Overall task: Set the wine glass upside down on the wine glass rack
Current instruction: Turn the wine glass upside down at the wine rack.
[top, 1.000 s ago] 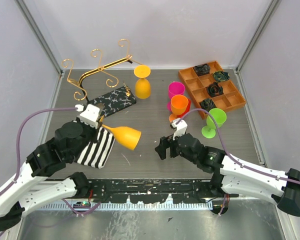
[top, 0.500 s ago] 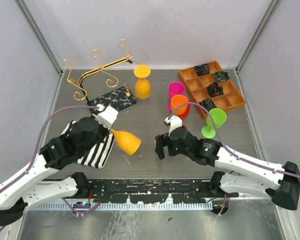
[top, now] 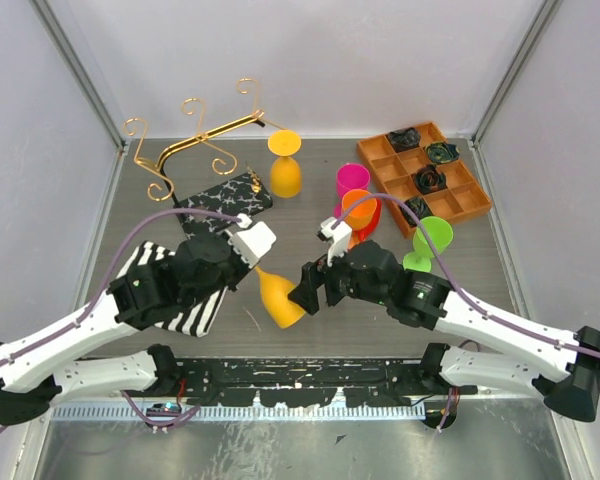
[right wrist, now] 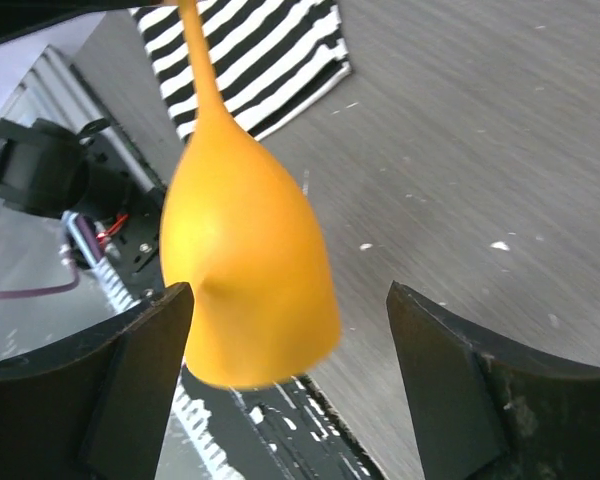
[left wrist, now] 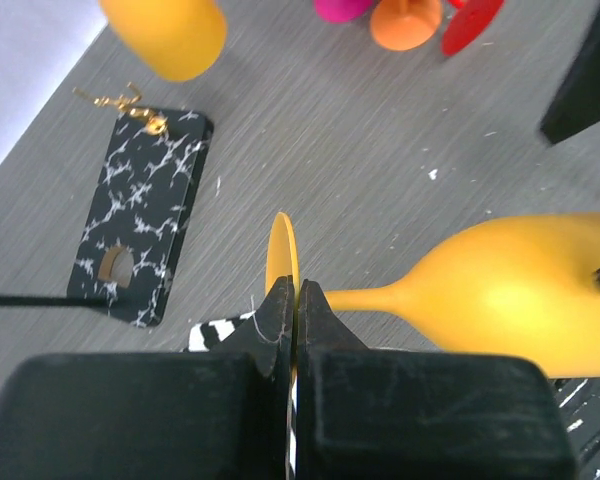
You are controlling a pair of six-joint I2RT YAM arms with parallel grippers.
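An orange wine glass [top: 283, 298] hangs tilted over the middle of the table, bowl toward the near edge. My left gripper [top: 258, 262] is shut on the thin disc foot [left wrist: 282, 250], the stem and bowl [left wrist: 520, 290] running off to its right. My right gripper [top: 308, 290] is open, and the bowl [right wrist: 245, 290] is just beyond its fingertips. The wine glass rack [top: 195, 140], a gold scrolled stand on a marbled base [top: 225, 203], is at the back left. A second orange glass [top: 285, 165] is bowl-down at its right end.
A black-and-white striped cloth [top: 195, 290] lies under my left arm. Pink [top: 352, 180], orange [top: 358, 208] and green [top: 430, 245] glasses stand at right centre. The orange compartment tray [top: 425, 172] sits at the back right. Side walls close in on both sides of the table.
My left arm has carried the glass right and toward the middle, tipping the bowl toward the near edge. My right gripper has moved left until its open fingers are just short of the bowl.
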